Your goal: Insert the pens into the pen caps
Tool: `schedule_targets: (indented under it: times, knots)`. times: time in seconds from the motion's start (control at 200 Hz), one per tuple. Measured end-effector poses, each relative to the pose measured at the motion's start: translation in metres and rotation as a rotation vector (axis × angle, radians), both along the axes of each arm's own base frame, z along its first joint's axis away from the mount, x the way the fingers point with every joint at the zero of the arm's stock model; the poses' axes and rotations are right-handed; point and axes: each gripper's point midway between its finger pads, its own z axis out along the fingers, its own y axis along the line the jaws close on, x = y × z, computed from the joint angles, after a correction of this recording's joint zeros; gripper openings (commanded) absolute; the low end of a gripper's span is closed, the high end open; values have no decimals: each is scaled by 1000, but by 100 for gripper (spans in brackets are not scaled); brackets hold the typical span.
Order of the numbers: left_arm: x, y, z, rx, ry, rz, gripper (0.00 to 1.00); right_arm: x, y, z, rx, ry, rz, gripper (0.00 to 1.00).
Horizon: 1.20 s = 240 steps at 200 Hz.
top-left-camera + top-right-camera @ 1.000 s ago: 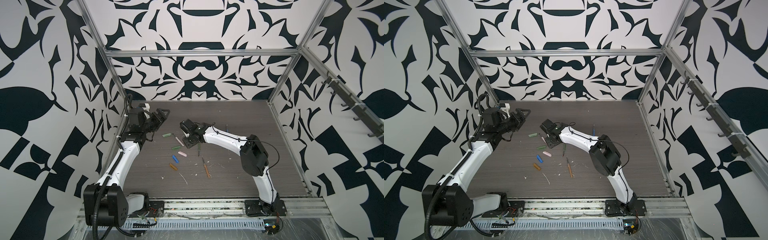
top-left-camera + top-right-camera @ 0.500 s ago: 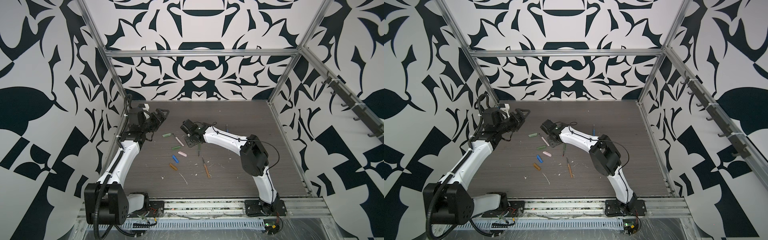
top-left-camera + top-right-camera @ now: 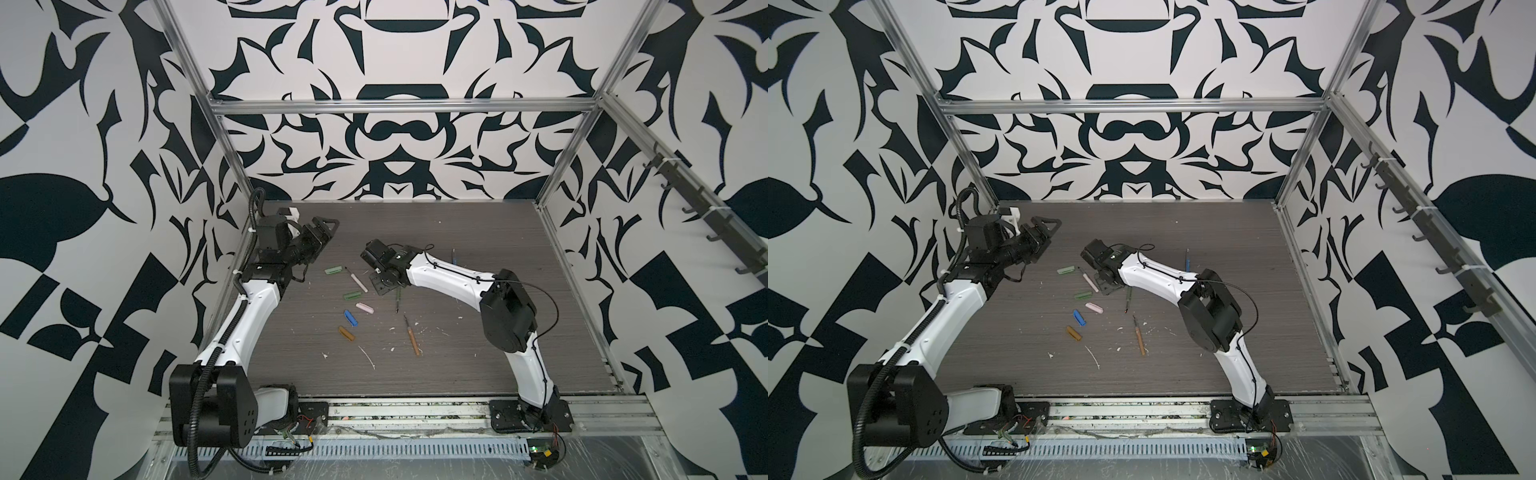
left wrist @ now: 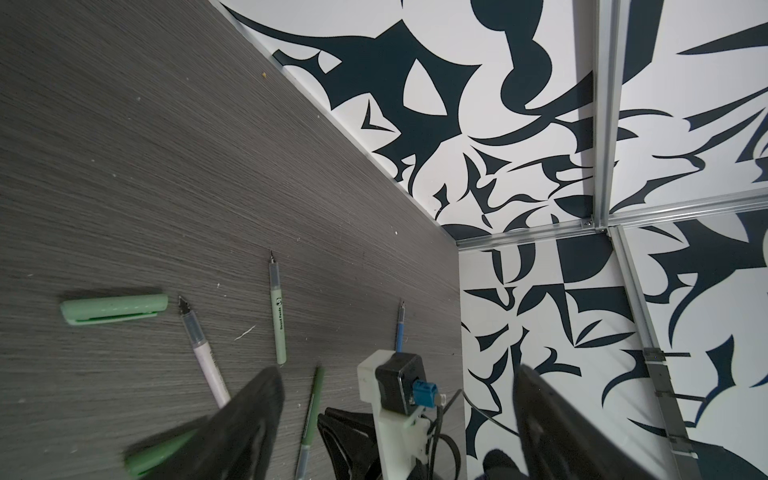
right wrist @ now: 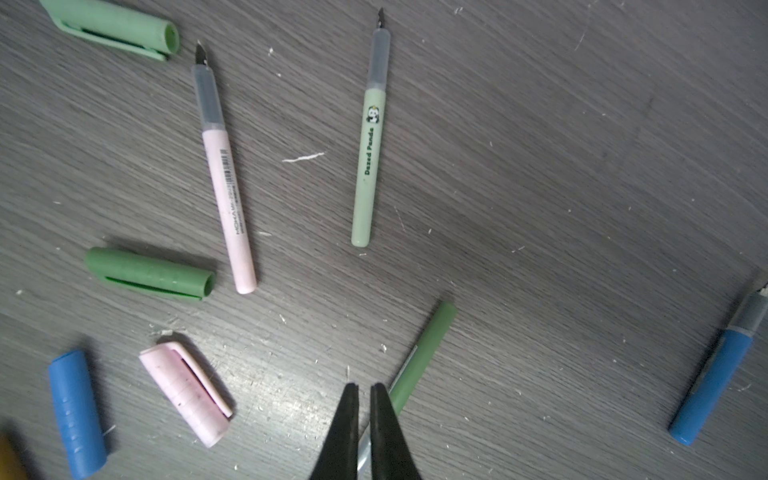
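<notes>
Dark green is the colour that matters: the dark green pen point(image 5: 424, 353) lies flat on the desk point(image 3: 478, 353), directly beneath the right gripper point(image 5: 365, 399). That gripper's jaws are closed to a thin slit and I judge that they hold nothing. In the right wrist view the barrel slants out from under the tips, blunt end ahead of them and the clear nib end passing below them. Its long axis therefore sits oblique to the jaws rather than squarely across them. In a top view the same pen point(image 3: 397, 297) runs roughly from back to front of the desk, nib toward the front.

Its match, the dark green cap point(image 5: 149, 274), rests just beside the blunt end of the pink pen point(image 5: 226, 178), toward the left arm's side and apart from the dark green pen.

By contrast, the left gripper point(image 3: 322, 236) hangs above the back left of the desk, jaws spread wide and empty.

For the pen, the right arm is plainly nearer. Its next move likely calls for opening the jaws, turning to straddle the barrel crosswise, then lowering.
</notes>
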Motion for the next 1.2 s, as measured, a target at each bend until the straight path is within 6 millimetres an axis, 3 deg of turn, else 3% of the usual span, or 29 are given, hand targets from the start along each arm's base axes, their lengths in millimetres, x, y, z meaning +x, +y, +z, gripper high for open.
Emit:
schedule_targets:
  times: [0.425, 0.7, 0.92, 1.2]
  knots:
    - [3, 1, -6, -8, 17, 2, 89, 1, 2, 2, 5, -3, 4, 14]
    - [3, 3, -5, -14, 21, 8, 89, 12, 23, 14, 61, -17, 23, 15]
    - [5, 10, -6, -21, 25, 29, 89, 30, 45, 3, 76, -18, 41, 18]
    - [6, 11, -8, -22, 31, 32, 89, 35, 72, -18, 118, 47, 78, 19]
